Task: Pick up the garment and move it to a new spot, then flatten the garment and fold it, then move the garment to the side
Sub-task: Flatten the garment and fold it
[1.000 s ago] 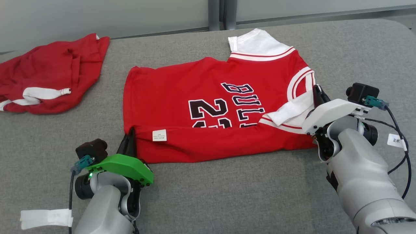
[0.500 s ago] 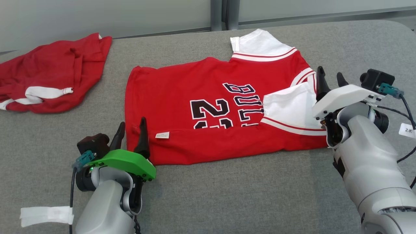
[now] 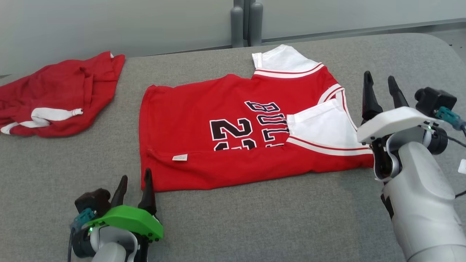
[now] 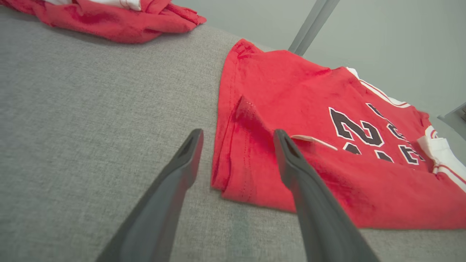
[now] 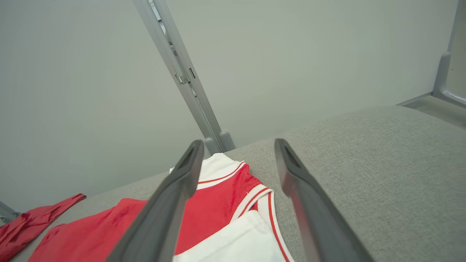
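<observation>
Looking down in the head view, a red basketball jersey point(image 3: 236, 131) lies spread at the centre of the grey padded surface point(image 3: 255, 222), its near edge folded over its front and one white sleeve point(image 3: 320, 125) laid across the lettering. A small white label point(image 3: 180, 157) sits on the folded strip. The left gripper point(image 3: 135, 174), under its green cover at the lower left, has its fingers spread and holds nothing; one fingertip stands just at the jersey's near left corner. The right gripper point(image 3: 379, 75), at the right edge, is also spread wide and empty, just beside the jersey's right end. A second red garment point(image 3: 58, 94) lies crumpled at the upper left, well apart.

From the left wrist view, the left gripper point(image 4: 237, 133) stands wide apart above the jersey's point(image 4: 309, 109) corner, nothing between its fingers; the crumpled garment point(image 4: 109, 18) is at the top left.

From the right wrist view, the right gripper point(image 5: 238, 142) is wide and empty, raised over the jersey point(image 5: 218, 203) at the bottom centre, with a grey post point(image 5: 182, 72) behind.
</observation>
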{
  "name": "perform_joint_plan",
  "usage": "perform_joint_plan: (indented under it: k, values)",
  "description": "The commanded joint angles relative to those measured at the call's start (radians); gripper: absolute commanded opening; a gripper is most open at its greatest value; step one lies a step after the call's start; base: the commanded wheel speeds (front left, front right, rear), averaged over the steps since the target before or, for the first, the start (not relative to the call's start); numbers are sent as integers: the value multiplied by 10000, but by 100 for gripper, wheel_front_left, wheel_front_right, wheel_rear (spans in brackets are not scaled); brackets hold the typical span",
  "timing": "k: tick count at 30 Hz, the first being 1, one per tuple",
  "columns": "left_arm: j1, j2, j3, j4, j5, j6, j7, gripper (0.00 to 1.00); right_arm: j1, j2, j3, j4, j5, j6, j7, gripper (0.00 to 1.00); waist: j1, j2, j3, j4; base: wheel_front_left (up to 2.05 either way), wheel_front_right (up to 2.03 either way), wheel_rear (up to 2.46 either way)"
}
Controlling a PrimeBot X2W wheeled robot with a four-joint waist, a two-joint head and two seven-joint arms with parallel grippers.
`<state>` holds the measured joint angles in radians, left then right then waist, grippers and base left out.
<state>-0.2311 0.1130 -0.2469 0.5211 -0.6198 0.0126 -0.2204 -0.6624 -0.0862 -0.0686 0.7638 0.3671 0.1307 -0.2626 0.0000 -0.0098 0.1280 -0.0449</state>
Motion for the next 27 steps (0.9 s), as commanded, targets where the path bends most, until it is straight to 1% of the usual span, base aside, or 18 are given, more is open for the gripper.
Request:
perform_joint_plan:
  k: [1, 4, 7, 13, 18, 19, 23, 24, 25, 27]
  values:
    - [227, 117, 51, -125, -38, 103, 66, 100, 345, -29, -17, -212, 7, 1, -27, 100, 0, 98, -100, -15, 0, 0, 0]
    - [710, 128, 63, -396, -220, 280, 415, 100, 1070, 17, -43, -976, -76, 1, -27, 100, 0, 98, -203, -39, 0, 0, 0]
    - [1029, 76, 22, -562, -401, 405, 821, 100, 1808, 44, 9, -1705, -392, 1, -27, 100, 0, 98, -239, -105, 0, 0, 0]
    - [1217, -84, 5, -603, -694, 575, 1284, 100, 3001, 196, 46, -2909, -731, 1, -27, 100, 0, 98, -165, -393, 0, 0, 0]
    - [952, -114, 101, -459, -916, 586, 1406, 100, 3613, 277, -120, -3520, -852, 1, -28, 100, 0, 98, -114, -589, 0, 0, 0]
    - [816, -141, 171, -355, -1068, 534, 1458, 100, 3821, 304, -173, -3741, -842, 1, -28, 100, 0, 98, -74, -704, 0, 0, 0]
    - [615, -176, 237, -145, -1188, 460, 1524, 100, 4094, 323, -216, -3957, -811, 1, -20, 100, 0, 98, -24, -876, 0, 0, 0]
    - [459, -197, 350, 5, -1366, 419, 1514, 100, 4217, 339, -258, -4069, -799, 1, -3, 100, 0, 98, 3, -967, 0, 0, 0]
    - [391, -213, 395, 106, -1441, 409, 1493, 83, 4269, 341, -274, -4127, -790, 1, 11, 100, 0, 98, 18, -1004, 0, 0, 0]
    - [245, -241, 466, 297, -1519, 430, 1366, 43, 4381, 346, -291, -4179, -715, 1, 60, 100, 0, 98, 39, -1061, 0, 0, 0]
